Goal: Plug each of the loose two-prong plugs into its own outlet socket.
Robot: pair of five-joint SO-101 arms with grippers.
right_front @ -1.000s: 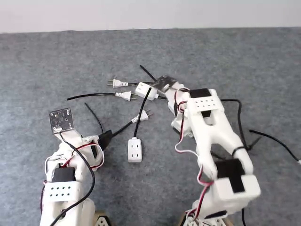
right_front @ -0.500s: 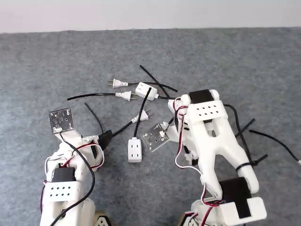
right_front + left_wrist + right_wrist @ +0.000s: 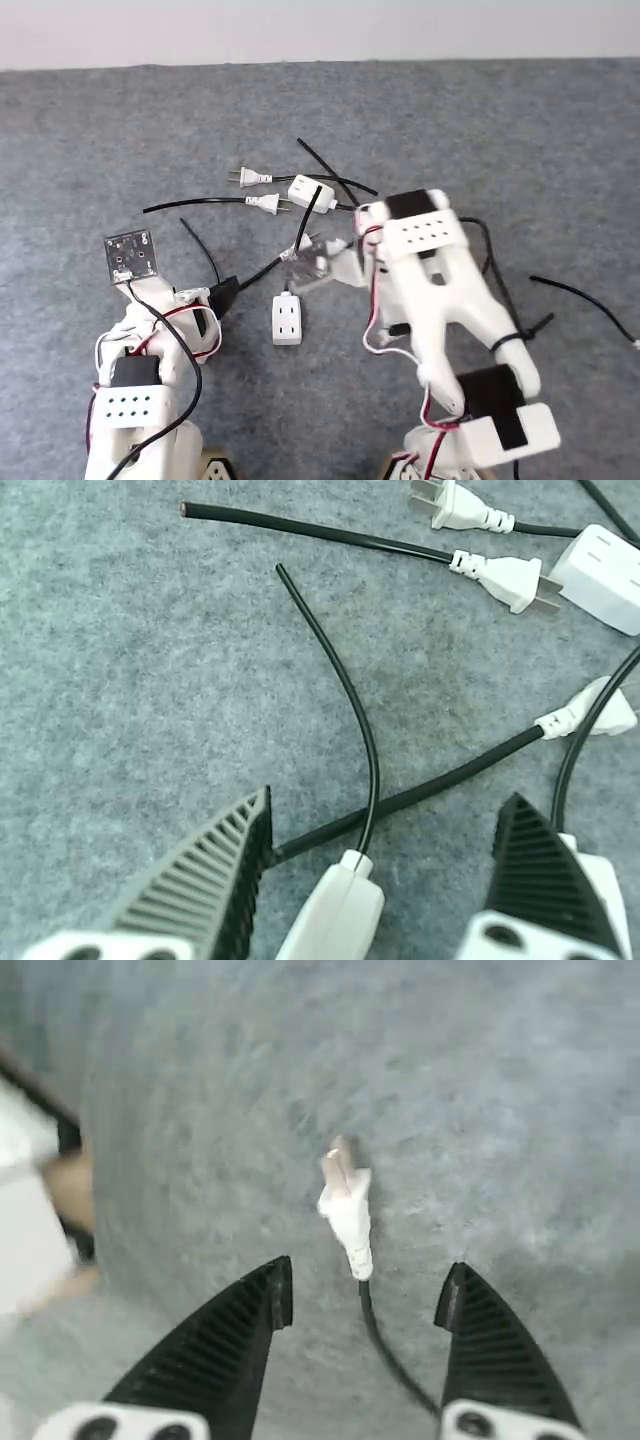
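Note:
Four white two-prong plugs on black cords lie on the grey carpet: a far one [image 3: 250,178], a second [image 3: 268,204], a middle one [image 3: 303,247] and a fourth under my right gripper. One white outlet socket [image 3: 310,192] lies beside the far plugs, and another [image 3: 287,318] lies nearer. My right gripper [image 3: 367,1275] is open just above the carpet, the fourth plug lying between and a little ahead of its fingertips. My left gripper [image 3: 388,805] is open and low, with a white cord end [image 3: 335,920] between its jaws. The nearer outlet socket [image 3: 595,875] peeks out behind one left finger.
Loose black cords cross the carpet around the plugs, and more trail right of the right arm [image 3: 580,295]. A thin cord [image 3: 345,690] curves up from the left gripper. The carpet meets a pale wall [image 3: 320,30] at the far side.
The right arm swung its gripper from beside the far outlet socket back toward the middle of the carpet, ending over the fourth plug. The left arm stayed still.

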